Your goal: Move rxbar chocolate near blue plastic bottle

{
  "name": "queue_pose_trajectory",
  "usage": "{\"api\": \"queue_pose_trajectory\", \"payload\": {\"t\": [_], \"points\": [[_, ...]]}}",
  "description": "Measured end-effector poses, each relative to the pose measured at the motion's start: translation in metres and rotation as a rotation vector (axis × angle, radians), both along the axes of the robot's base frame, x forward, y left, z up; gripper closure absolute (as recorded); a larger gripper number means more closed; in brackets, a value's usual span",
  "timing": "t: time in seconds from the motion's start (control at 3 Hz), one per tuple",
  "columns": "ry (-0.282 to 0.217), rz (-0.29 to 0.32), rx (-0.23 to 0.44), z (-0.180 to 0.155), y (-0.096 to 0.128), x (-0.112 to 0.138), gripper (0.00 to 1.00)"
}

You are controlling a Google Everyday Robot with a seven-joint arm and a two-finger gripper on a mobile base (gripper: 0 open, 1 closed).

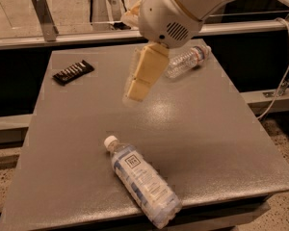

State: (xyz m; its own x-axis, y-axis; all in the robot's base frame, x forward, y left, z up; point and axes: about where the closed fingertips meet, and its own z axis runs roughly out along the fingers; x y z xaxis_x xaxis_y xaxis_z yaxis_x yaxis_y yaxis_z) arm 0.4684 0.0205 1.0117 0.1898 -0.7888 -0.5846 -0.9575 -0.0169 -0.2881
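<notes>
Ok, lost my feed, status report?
Gripper above table centre, rxbar chocolate untouched far left. Blue plastic bottle lying at front edge. Small bottle far right, not in the way.

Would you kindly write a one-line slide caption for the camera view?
Gripper hovers over the table; rxbar chocolate lies far-left, blue plastic bottle lies on its side near the front edge.
</notes>
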Motion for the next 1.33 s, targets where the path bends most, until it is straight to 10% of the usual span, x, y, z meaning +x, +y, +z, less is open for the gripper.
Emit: {"api": "queue_pose_trajectory", "payload": {"t": [1.33], "points": [[0.094,0.042,0.29,-0.082,0.131,0.1,0.0]]}}
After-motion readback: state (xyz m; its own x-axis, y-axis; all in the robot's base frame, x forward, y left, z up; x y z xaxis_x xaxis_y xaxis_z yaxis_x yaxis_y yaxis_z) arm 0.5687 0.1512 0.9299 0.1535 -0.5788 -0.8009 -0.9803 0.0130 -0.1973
